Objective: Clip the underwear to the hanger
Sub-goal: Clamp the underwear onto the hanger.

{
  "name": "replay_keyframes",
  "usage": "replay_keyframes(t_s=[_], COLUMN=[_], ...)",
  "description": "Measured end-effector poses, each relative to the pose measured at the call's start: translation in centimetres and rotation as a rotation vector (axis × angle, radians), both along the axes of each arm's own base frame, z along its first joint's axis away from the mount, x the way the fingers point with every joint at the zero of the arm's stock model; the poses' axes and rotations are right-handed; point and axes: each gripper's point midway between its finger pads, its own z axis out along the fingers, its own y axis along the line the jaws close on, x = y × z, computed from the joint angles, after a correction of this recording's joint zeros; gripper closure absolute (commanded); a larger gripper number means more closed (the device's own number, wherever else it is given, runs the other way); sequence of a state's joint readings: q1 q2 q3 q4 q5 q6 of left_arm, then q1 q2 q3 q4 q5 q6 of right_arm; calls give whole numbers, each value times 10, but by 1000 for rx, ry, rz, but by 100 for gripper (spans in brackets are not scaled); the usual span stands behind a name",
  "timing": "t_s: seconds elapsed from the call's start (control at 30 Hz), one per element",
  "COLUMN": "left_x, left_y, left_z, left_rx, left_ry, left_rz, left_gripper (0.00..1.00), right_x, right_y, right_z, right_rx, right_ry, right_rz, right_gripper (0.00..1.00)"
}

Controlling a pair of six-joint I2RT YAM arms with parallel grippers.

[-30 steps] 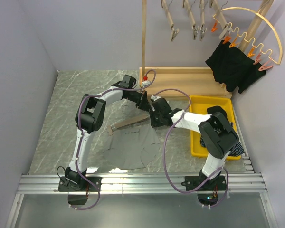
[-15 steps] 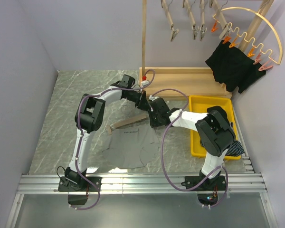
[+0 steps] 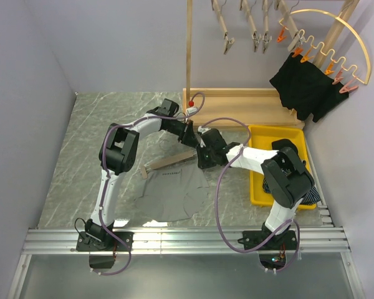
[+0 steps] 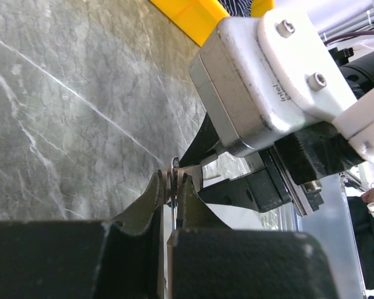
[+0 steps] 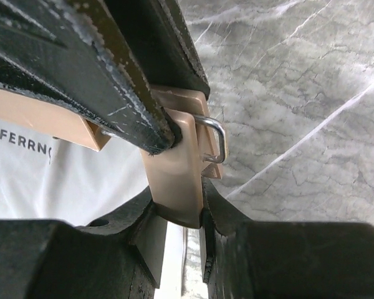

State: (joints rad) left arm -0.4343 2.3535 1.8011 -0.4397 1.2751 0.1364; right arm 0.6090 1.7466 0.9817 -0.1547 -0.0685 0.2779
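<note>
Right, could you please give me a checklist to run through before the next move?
1. Right gripper pinching the clip: ok.
2. Left gripper shut on a thin metal part of the hanger: ok.
3. Underwear on the table beneath the hanger: ok.
4. Fabric inside the clip's mouth: cannot tell.

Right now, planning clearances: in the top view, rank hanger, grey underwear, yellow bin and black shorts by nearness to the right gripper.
1. Hanger, in the right gripper.
2. Grey underwear, on the table beside it.
3. Yellow bin, right.
4. Black shorts, hanging upper right.
</note>
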Motion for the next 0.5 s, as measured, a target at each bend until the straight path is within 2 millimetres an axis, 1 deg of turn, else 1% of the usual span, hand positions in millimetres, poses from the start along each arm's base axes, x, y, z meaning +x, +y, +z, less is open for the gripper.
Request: replay_keyframes(t_s=[0.03,0.17,0.33,0.4,0.5], left_x=[0,-1,3,3,5], left_y=[0,0,2,3,4], left_z=[0,1,-5,-6,-6], left_rx=[-1,-7,14,16,16], left_ry=[2,4,-8,-7,-9], left_rz=[-1,-4,14,17,21], left_gripper=[100,100,100,100,100], right_x=[0,-1,-1,-2,-6], right_y=[0,0,2,0,-5], right_z=[1,5,12,17,18], right_rx=[0,-9,5,16,23], right_ry=[4,19,9,-5,-17], right_rz=[2,4,-13,-27,-48], right_gripper=[79,54,52,51,50])
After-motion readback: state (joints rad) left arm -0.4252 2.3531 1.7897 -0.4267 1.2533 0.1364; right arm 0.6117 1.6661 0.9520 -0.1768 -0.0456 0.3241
